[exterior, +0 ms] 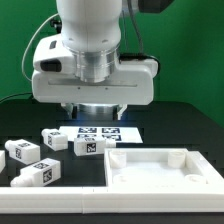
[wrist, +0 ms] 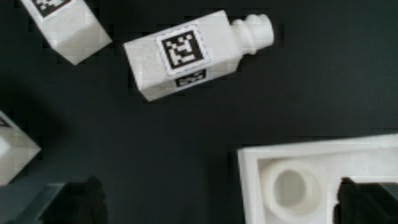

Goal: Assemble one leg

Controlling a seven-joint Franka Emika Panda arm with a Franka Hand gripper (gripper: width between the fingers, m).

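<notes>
Four other legs [exterior: 55, 140] lay at about nine o'clock from the leg [exterior: 88, 147] on the dark worktop [exterior: 190, 125]. The leg itself lay flat at seven o'clock from the marker board [exterior: 100, 131], with the tray [exterior: 160, 178] near it at four o'clock. The arm's housing hid the board's far edge. In the wrist view two legs and the tray were cropped. There the claw [wrist: 214, 203] showed only dark, blurred fingertips [wrist: 63, 200], spread wide with nothing between them. The arm hung at a tilt over the board.
</notes>
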